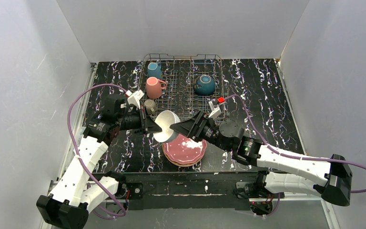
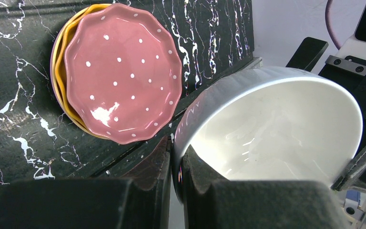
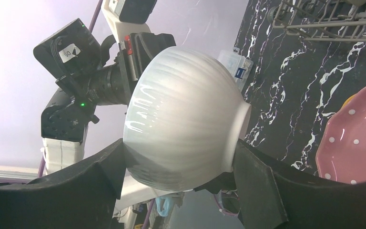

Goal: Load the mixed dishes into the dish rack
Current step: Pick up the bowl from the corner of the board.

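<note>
Rack (image 1: 181, 76) at the table's (image 1: 257, 95) back: mugs (image 1: 155, 87) in its left half, a bowl (image 1: 204, 85) right. Stacked plates (image 1: 185, 150) lie before it; a second bowl (image 1: 166, 125) hangs between them.

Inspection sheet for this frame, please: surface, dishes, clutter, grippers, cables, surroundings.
Surface: black white-veined marble-pattern tabletop.
Job's things: grey wire dish rack holds teal mug, pink mug, olive-grey mug, dark-blue bowl; white ribbed ceramic bowl held aloft; pink dotted scalloped plate tops orange plate.
Clutter: small clear plastic box with blue label at table's left edge.
Grippers: left gripper shut on bowl rim; right gripper straddles bowl, grip unclear.
Cables: purple cable loops beside each arm.
Surroundings: plain white walls.
</note>
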Robot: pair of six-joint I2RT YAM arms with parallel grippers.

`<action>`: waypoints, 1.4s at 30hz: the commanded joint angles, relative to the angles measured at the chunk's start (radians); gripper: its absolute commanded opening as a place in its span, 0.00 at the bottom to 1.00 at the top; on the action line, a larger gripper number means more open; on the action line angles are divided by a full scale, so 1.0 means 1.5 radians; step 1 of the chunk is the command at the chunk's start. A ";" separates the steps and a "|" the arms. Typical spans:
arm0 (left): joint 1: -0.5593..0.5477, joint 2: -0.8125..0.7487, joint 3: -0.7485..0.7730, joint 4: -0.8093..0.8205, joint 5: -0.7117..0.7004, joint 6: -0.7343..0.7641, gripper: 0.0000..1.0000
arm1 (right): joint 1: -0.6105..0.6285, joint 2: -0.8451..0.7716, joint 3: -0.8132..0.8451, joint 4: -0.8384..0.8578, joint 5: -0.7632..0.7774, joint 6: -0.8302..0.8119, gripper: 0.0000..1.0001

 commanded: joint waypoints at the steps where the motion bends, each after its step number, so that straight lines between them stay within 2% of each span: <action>1: 0.003 -0.013 0.001 0.011 0.031 -0.002 0.00 | 0.000 -0.008 0.000 0.066 0.008 0.001 0.60; 7: 0.003 -0.009 0.004 0.003 0.024 0.004 0.00 | 0.000 -0.004 0.005 0.067 0.010 -0.006 0.25; 11: 0.003 -0.007 0.004 0.000 0.019 0.006 0.00 | 0.000 0.002 0.011 0.064 0.010 -0.009 0.11; 14: 0.003 -0.006 0.005 -0.005 0.011 0.010 0.09 | 0.000 0.005 0.018 0.059 0.011 -0.015 0.01; 23: 0.003 -0.002 0.010 -0.021 -0.013 0.028 0.31 | 0.000 -0.003 0.049 0.028 0.042 -0.052 0.01; 24: 0.003 -0.003 0.012 -0.028 -0.026 0.035 0.40 | 0.000 -0.001 0.065 0.008 0.053 -0.068 0.01; 28: 0.003 -0.012 0.040 -0.057 -0.075 0.061 0.53 | -0.001 0.004 0.094 -0.041 0.084 -0.106 0.01; 34: 0.004 -0.032 0.072 -0.086 -0.151 0.091 0.64 | -0.003 0.044 0.177 -0.147 0.136 -0.173 0.01; 42: 0.004 -0.048 0.074 -0.093 -0.183 0.111 0.65 | -0.019 0.091 0.252 -0.249 0.183 -0.250 0.01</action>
